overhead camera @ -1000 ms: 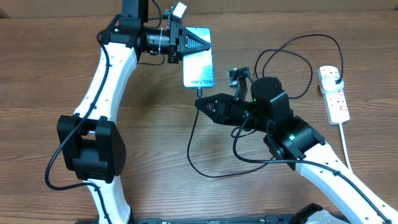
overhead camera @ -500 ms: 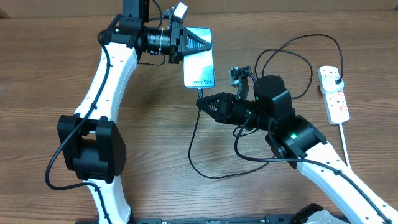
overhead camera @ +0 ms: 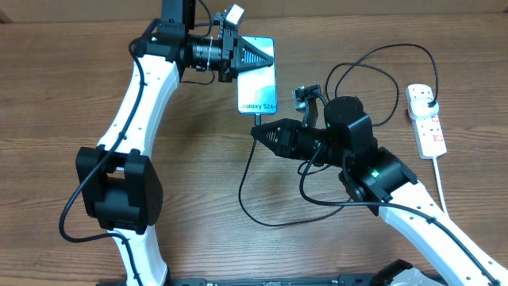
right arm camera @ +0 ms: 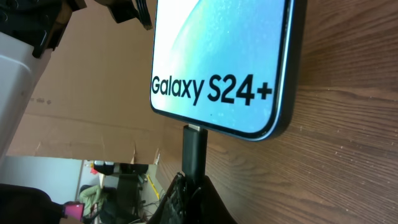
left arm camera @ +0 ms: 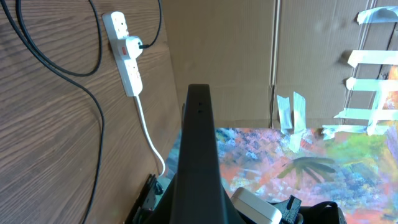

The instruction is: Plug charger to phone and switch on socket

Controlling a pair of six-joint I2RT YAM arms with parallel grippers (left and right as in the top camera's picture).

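Observation:
The phone (overhead camera: 259,83) is held up above the wooden table with "Galaxy S24+" at its near short edge, and it fills the top of the right wrist view (right arm camera: 217,56). My left gripper (overhead camera: 266,54) is shut across the phone's far end; in the left wrist view only its dark finger (left arm camera: 199,106) shows. My right gripper (overhead camera: 259,131) is shut on the charger's black connector (right arm camera: 194,149), whose tip meets the phone's near edge (overhead camera: 255,117). The charger cable (overhead camera: 246,183) loops to its plug (overhead camera: 429,102) in the white socket (overhead camera: 427,121), which also shows in the left wrist view (left arm camera: 127,59).
The socket's thick white cord (overhead camera: 440,187) runs toward the table's near right edge. Loops of black cable (overhead camera: 373,71) lie between the phone and the socket. Cardboard (left arm camera: 217,50) and a painted sheet (left arm camera: 348,155) lie beyond the table's right edge.
My left gripper and the phone have shifted slightly to the right. My right gripper stayed in place with the connector still at the phone's near edge.

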